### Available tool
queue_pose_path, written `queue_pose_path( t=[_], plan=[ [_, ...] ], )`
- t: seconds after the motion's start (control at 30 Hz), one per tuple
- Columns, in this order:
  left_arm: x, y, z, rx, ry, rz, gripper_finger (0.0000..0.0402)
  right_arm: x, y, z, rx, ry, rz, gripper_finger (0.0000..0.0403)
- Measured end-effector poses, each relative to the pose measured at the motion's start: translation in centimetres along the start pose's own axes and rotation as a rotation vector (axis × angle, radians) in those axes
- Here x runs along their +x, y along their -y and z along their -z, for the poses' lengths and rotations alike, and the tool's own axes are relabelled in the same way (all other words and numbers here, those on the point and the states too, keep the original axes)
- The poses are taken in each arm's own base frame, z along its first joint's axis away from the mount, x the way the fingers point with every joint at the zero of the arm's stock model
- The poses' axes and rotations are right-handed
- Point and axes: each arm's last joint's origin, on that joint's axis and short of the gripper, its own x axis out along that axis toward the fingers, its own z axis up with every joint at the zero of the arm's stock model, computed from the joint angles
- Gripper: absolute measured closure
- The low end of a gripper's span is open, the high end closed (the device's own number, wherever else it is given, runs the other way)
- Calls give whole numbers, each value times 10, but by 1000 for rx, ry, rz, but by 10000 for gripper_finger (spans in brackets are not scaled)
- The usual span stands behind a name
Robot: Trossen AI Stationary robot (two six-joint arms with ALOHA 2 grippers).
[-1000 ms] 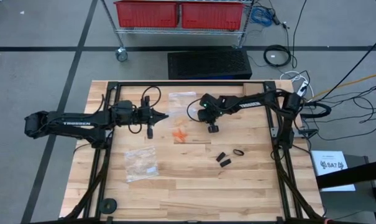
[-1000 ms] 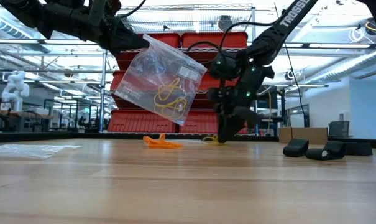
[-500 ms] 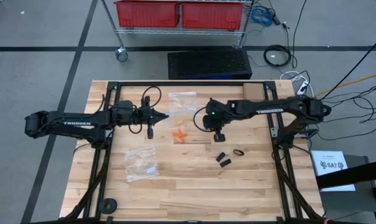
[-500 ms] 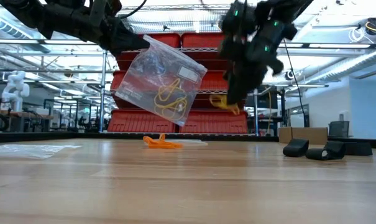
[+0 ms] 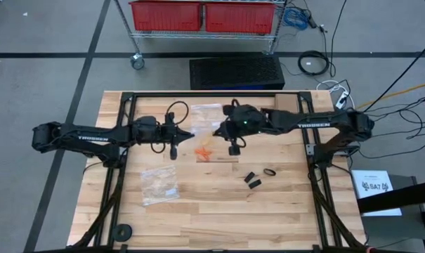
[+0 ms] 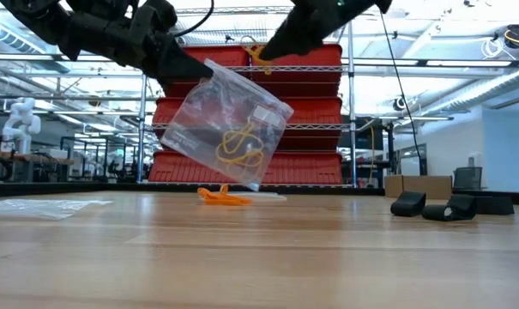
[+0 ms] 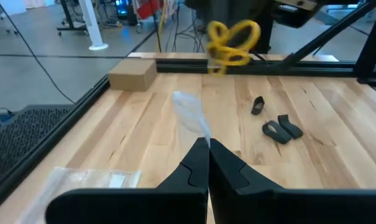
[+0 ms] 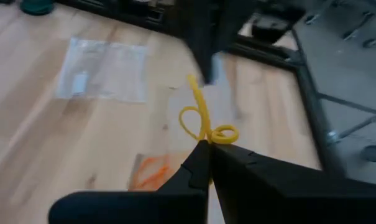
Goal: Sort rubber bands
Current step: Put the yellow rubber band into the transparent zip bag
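My left gripper (image 5: 191,132) is shut on a clear zip bag (image 6: 229,129) that holds yellow-tan rubber bands (image 6: 240,144) and hangs above the table's middle. My right gripper (image 5: 218,131) is raised just right of the bag's top and is shut on a small bunch of yellow-tan bands (image 8: 203,121), also seen in the left wrist view (image 7: 231,40). Orange bands (image 5: 204,151) lie on the table below the two grippers. Black bands (image 5: 253,179) lie nearer the right side. My left gripper pinches the bag's upper corner (image 6: 209,67) between its two fingers, coming level from the table's left. The bag hangs tilted below the fingers, lifted clear of the table. My right gripper pinches the yellow-tan bands at their lower part (image 8: 205,138). Their loops stick out past the fingertips. The bunch is lifted clear, high beside the bag's top edge (image 6: 257,50).
One clear bag (image 5: 159,184) lies flat toward the table's near left, and another (image 5: 206,112) lies near the far edge. A black frame rail (image 5: 198,93) runs along the far edge. Bare wood shows at the near side.
My right gripper has risen from the table with the yellow-tan bands and moved left toward the bag's top. My left gripper has shifted slightly right, and the hanging bag has moved with it. Both grippers have stayed shut.
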Motion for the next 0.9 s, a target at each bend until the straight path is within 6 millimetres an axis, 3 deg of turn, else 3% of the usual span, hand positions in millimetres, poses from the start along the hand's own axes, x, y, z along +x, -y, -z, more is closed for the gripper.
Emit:
queue_pose_path(
  t=[0.23,0.47,0.9],
  plan=[
    [0,1,-4,8,43,16,401,7,12,2,-9,-2,45,403],
    [0,1,-5,12,54,28,401,27,8,12,-8,-47,18,403],
    [0,1,-5,11,55,22,401,27,11,14,106,-43,-22,390]
  ],
)
